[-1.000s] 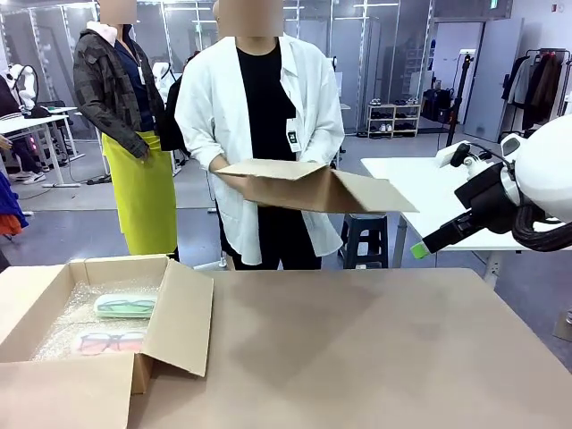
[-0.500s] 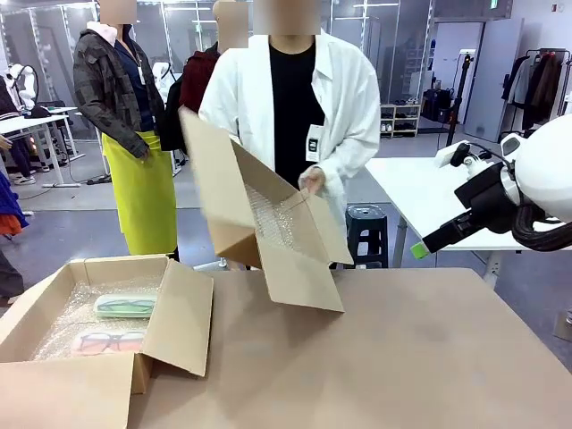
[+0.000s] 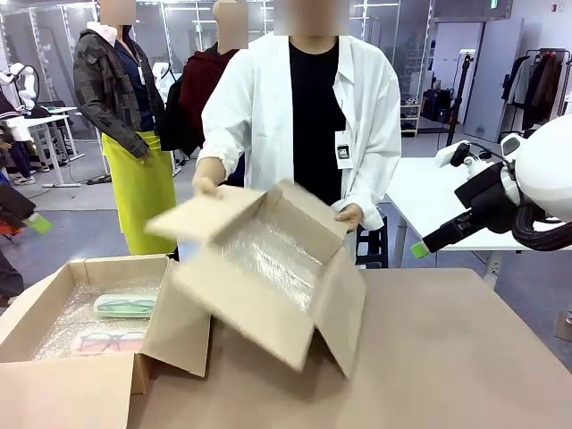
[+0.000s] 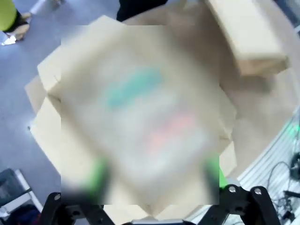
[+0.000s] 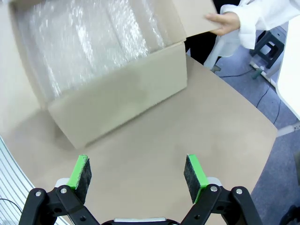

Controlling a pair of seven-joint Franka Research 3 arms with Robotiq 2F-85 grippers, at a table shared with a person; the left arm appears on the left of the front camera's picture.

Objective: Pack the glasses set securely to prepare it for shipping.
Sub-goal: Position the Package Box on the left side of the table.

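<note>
While the person (image 3: 308, 134) brings a second carton (image 3: 268, 277) down toward the bench (image 3: 447, 357), the sensible course, in my judgement, is for both arms to wait until that carton sits flat and the person's hands are off its flaps; only then is a reach for a case safe. From the front, the glasses set lies in the open box (image 3: 98, 340) at the bench's left end: the mint-green case (image 3: 125, 306) on bubble wrap, the pink case (image 3: 109, 341) just nearer the robot; the right hand (image 3: 420, 250) hangs above the bench's right edge, well apart from both cases (the tilted carton stands between), and a green pad of the left hand (image 3: 37, 223) shows at the left edge, above the open box.

Left wrist view: the left hand (image 4: 157, 176) has its pads spread wide and empty, above the box; the green and pink cases are only blurred streaks beyond it.

Right wrist view: the right hand (image 5: 138, 172) is spread wide, gripping nothing, over bare bench; the bubble-lined carton sits beyond its fingertips, a person's hand (image 5: 222, 21) on one flap.
</note>
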